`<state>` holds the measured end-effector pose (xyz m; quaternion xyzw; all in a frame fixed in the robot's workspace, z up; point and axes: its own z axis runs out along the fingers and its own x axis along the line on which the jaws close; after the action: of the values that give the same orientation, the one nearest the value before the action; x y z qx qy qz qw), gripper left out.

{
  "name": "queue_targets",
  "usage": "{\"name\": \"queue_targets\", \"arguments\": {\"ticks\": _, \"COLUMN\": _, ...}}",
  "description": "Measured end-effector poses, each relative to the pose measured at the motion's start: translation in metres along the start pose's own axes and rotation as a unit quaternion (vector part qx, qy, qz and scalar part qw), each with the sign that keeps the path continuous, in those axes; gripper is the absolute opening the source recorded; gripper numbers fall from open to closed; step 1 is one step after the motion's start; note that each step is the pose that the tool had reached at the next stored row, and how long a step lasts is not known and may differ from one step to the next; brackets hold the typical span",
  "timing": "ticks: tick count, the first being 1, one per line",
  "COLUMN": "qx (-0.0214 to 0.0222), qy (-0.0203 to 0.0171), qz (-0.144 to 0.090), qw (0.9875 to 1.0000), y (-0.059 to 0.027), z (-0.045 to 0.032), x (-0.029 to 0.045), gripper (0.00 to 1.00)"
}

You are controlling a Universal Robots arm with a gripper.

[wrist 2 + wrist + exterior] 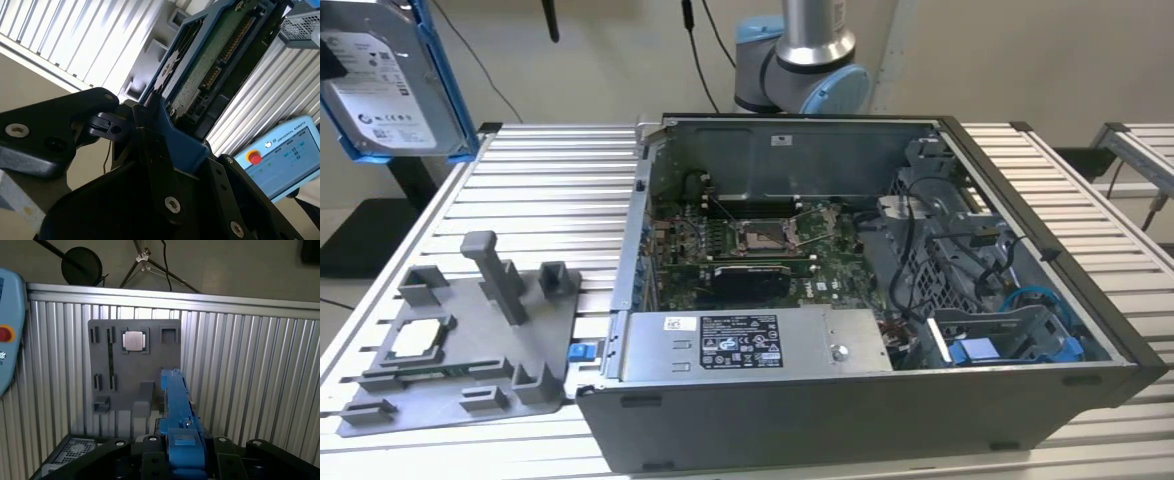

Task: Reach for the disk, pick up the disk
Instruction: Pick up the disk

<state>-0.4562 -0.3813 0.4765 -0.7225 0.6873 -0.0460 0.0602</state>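
Plain beige wall (1027, 60) behind workspace. Black cables (700, 45) hang down against it. Worktable (520, 170) of ribbed silver aluminium slats. Second slatted table (1137, 148) at exterior view's right, narrow gap between the two. Dark shape (360, 240) on pale floor (331, 300) at exterior view's left, mat or stand foot, cannot tell. In first wrist view, tripod (150, 262) and round black pad on stalk (82, 264) past table edge, on floor. Soft even light; bright glare on slats (100, 35) in second wrist view.

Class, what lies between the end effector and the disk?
The blue carrier: in the second wrist view the end effector is clamped on the carrier around the disk.
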Motion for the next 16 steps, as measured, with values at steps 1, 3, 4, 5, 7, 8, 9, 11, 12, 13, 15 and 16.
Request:
{"name": "queue_targets", "arguments": {"ticks": 1, "qx": 0.0000, "qy": -0.0002, "qz": 0.000, "qw": 1.0000, "y": 0.0000, "z": 0.0000, "x": 0.0000, "gripper": 0.00}}
{"name": "queue_targets", "arguments": {"ticks": 3, "qx": 0.0001, "qy": -0.0003, "qz": 0.000, "qw": 1.0000, "y": 0.0000, "z": 0.0000, "x": 0.0000, "gripper": 0.00}}
{"name": "queue_targets", "arguments": {"ticks": 4, "qx": 0.0000, "qy": -0.0003, "qz": 0.000, "qw": 1.0000, "y": 0.0000, "z": 0.0000, "x": 0.0000, "gripper": 0.00}}
{"name": "queue_targets", "arguments": {"ticks": 5, "qx": 0.0000, "qy": -0.0003, "qz": 0.000, "qw": 1.0000, "y": 0.0000, "z": -0.0001, "x": 0.0000, "gripper": 0.00}}
{"name": "queue_targets", "arguments": {"ticks": 7, "qx": 0.0000, "qy": -0.0003, "qz": 0.000, "qw": 1.0000, "y": -0.0001, "z": 0.0000, "x": 0.0000, "gripper": 0.00}}
{"name": "queue_targets", "arguments": {"ticks": 8, "qx": 0.0001, "qy": -0.0003, "qz": 0.000, "qw": 1.0000, "y": -0.0005, "z": 0.0001, "x": 0.0001, "gripper": 0.00}}
{"name": "queue_targets", "arguments": {"ticks": 9, "qx": 0.0000, "qy": -0.0003, "qz": 0.000, "qw": 1.0000, "y": -0.0012, "z": 0.0002, "x": 0.0002, "gripper": 0.00}}
{"name": "queue_targets", "arguments": {"ticks": 11, "qx": 0.0000, "qy": -0.0003, "qz": 0.000, "qw": 1.0000, "y": -0.0036, "z": 0.0005, "x": 0.0002, "gripper": 0.00}}
{"name": "queue_targets", "arguments": {"ticks": 12, "qx": 0.0000, "qy": -0.0003, "qz": 0.000, "qw": 1.0000, "y": -0.0053, "z": 0.0008, "x": 0.0003, "gripper": 0.00}}
{"name": "queue_targets", "arguments": {"ticks": 13, "qx": 0.0000, "qy": -0.0003, "qz": 0.000, "qw": 1.0000, "y": -0.0073, "z": 0.0011, "x": 0.0004, "gripper": 0.00}}
{"name": "queue_targets", "arguments": {"ticks": 15, "qx": 0.0000, "qy": -0.0003, "qz": 0.000, "qw": 1.0000, "y": -0.0113, "z": 0.0017, "x": 0.0006, "gripper": 0.00}}
{"name": "queue_targets", "arguments": {"ticks": 16, "qx": 0.0000, "qy": -0.0003, "qz": 0.000, "qw": 1.0000, "y": -0.0127, "z": 0.0019, "x": 0.0007, "gripper": 0.00}}
